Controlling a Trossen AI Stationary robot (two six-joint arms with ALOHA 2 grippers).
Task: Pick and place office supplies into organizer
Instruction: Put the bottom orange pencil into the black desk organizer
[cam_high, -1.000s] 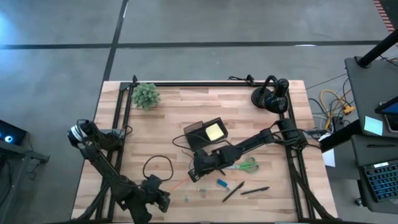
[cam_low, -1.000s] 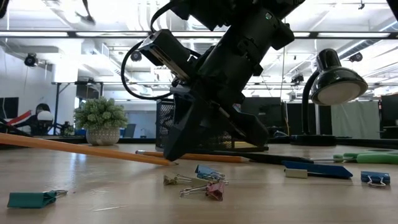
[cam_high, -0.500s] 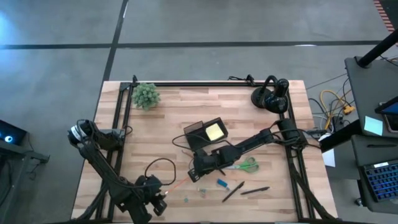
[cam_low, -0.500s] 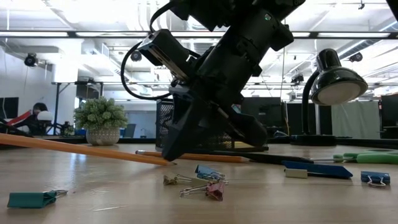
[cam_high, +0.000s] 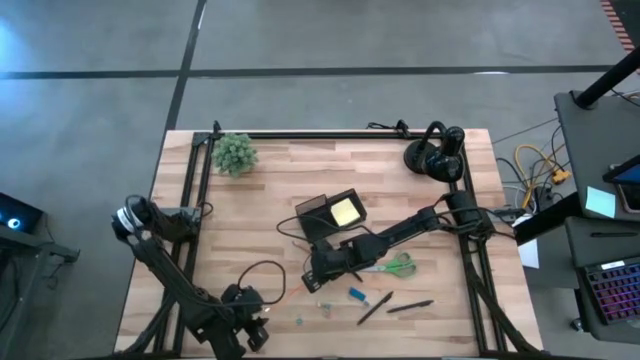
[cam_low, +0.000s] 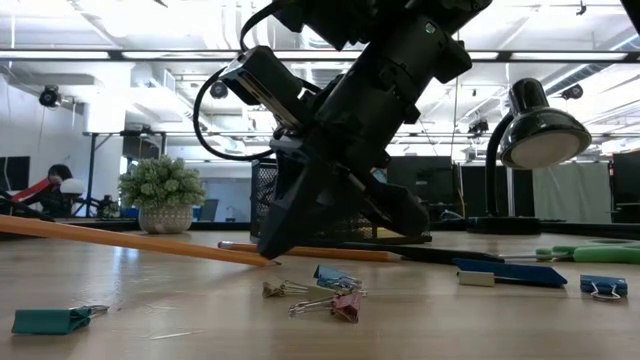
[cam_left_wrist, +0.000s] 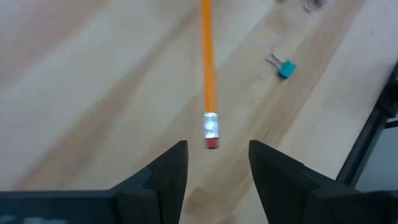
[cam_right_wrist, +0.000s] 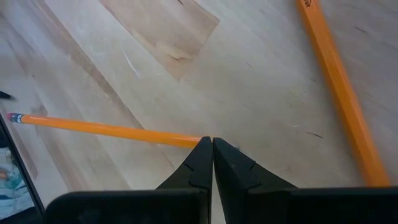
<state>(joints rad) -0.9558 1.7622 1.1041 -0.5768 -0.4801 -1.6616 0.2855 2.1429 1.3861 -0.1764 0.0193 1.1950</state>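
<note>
The desk (cam_high: 250, 200) is pale butcher-block wood with visible grain and a black metal frame. On it sits the organizer (cam_high: 330, 215), a black mesh tray with compartments; the square yellow sticky-note pad (cam_high: 344, 211) lies in one compartment. Two orange hexagonal pencils show: one (cam_left_wrist: 208, 68), with a metal ferrule and pink eraser, lies just ahead of the left gripper (cam_left_wrist: 214, 165), whose fingers stand apart near the desk's front edge; the other pencil (cam_right_wrist: 106, 129) lies under the right gripper (cam_right_wrist: 212, 152), whose fingers are pressed together with their tips down at the wood, at mid-desk in front of the organizer. The green-handled scissors (cam_high: 395, 266) and two black pens (cam_high: 392, 307) lie to the right. Small binder clips (cam_low: 335, 300) are scattered near the front; a teal one (cam_left_wrist: 285, 68) lies beside the first pencil.
</note>
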